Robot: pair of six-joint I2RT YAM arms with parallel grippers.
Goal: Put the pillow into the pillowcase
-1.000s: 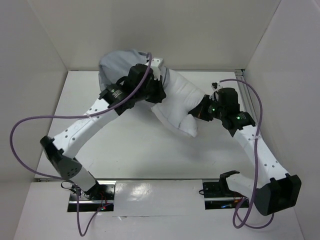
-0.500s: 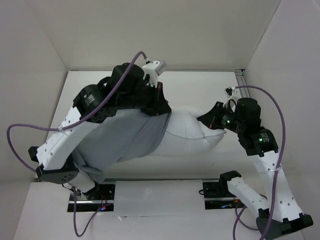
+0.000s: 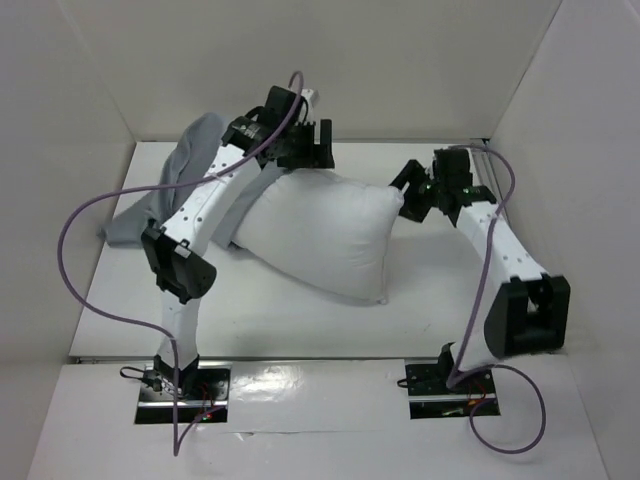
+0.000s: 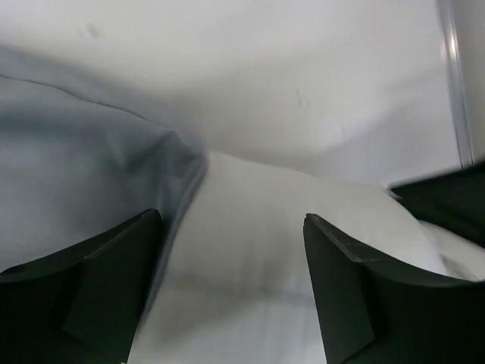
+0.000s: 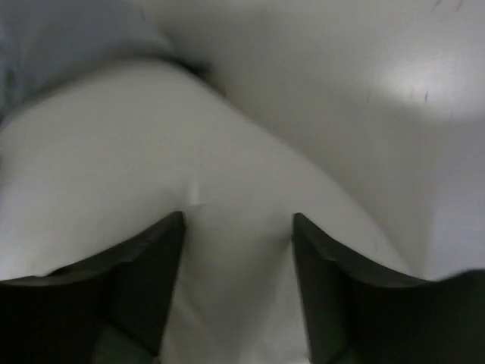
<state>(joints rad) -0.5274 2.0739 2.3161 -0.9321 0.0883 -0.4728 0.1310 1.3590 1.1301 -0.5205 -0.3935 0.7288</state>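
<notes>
The left jaws hang apart over the far end of the pillow [image 3: 320,230], just beside the pillowcase [image 3: 185,165]; the right jaws are open beside the pillow's right corner. It lies mid-counter [image 3: 260,320], looking light and squashy. I'd grip a corner, not the belly.

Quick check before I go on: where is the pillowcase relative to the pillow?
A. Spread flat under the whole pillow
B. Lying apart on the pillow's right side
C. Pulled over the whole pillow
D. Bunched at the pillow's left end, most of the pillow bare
D: in the top view the grey pillowcase is bunched up at the left, while nearly all of the white pillow lies uncovered.
</notes>
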